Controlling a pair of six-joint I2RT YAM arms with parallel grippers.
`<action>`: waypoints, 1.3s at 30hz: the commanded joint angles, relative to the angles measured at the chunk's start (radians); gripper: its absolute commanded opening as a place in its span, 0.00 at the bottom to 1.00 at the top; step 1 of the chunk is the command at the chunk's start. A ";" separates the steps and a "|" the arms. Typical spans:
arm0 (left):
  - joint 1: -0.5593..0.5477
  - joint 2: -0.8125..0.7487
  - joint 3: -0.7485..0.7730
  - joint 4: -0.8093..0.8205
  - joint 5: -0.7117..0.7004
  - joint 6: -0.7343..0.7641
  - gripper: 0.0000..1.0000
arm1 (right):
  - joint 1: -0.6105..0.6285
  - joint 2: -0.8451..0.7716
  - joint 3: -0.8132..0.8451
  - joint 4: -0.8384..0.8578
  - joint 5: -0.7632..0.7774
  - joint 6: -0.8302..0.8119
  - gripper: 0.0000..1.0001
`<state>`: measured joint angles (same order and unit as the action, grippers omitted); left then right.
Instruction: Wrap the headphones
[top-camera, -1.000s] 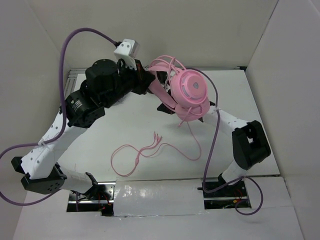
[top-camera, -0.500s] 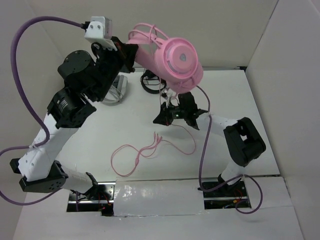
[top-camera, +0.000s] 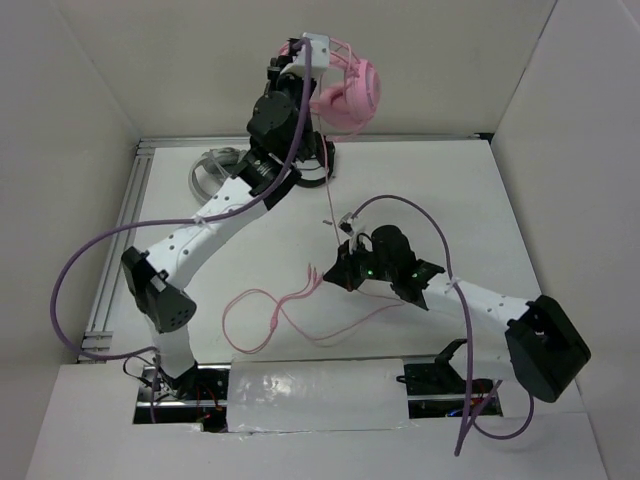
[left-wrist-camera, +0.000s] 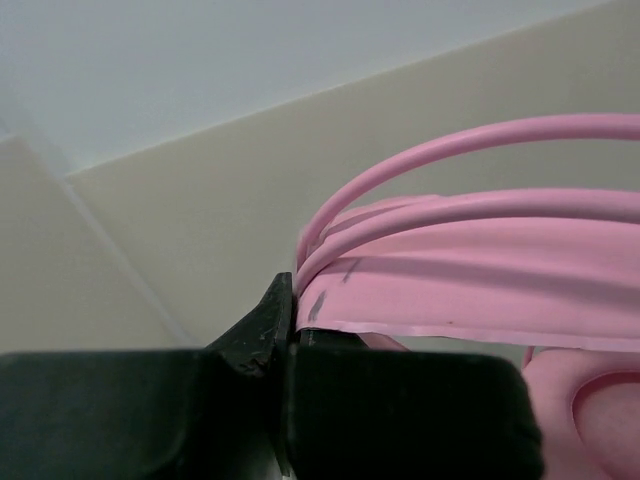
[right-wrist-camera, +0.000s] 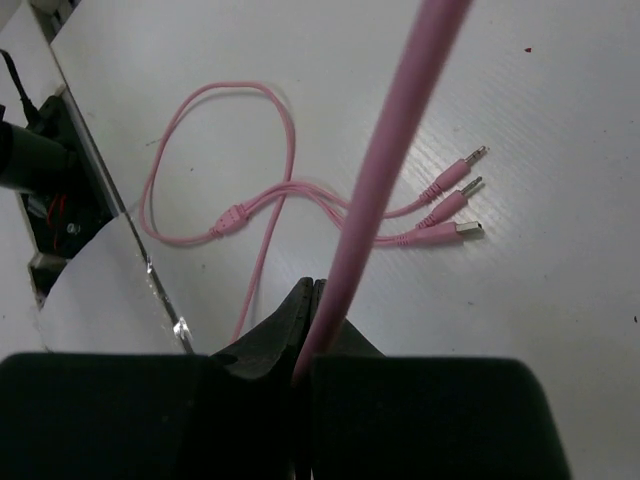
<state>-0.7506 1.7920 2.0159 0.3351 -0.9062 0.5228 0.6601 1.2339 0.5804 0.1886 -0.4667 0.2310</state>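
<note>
The pink headphones (top-camera: 350, 92) hang high in the air at the back wall, held by my left gripper (top-camera: 305, 62), which is shut on the pink headband (left-wrist-camera: 470, 275). Cable loops lie over the band. The thin pink cable (top-camera: 330, 205) runs down from them to my right gripper (top-camera: 325, 275), which is shut on the cable (right-wrist-camera: 385, 160) low over the table. The cable's loose end lies in loops on the table (top-camera: 265, 315), ending in three plugs (right-wrist-camera: 455, 200).
A clear round object (top-camera: 210, 170) sits at the back left of the white table (top-camera: 500, 200). White walls stand on all sides. A taped strip (top-camera: 315, 395) runs along the near edge between the arm bases.
My left arm has swung the headphones up and back toward the rear wall. My right gripper has moved down and toward the front, along the cable, drawing it taut.
</note>
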 joint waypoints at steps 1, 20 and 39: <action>0.025 0.041 0.092 0.445 -0.072 0.240 0.00 | 0.050 -0.063 0.042 -0.115 0.137 0.028 0.00; 0.020 0.380 0.307 0.170 0.006 0.223 0.00 | 0.113 -0.326 0.331 -0.451 0.396 -0.044 0.00; 0.060 0.130 -0.035 -0.964 0.886 -0.705 0.00 | -0.010 -0.399 0.596 -0.526 1.007 -0.262 0.00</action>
<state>-0.7033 2.0220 2.0377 -0.6304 -0.1688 -0.0452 0.6819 0.8265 1.1046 -0.3149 0.4660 0.0551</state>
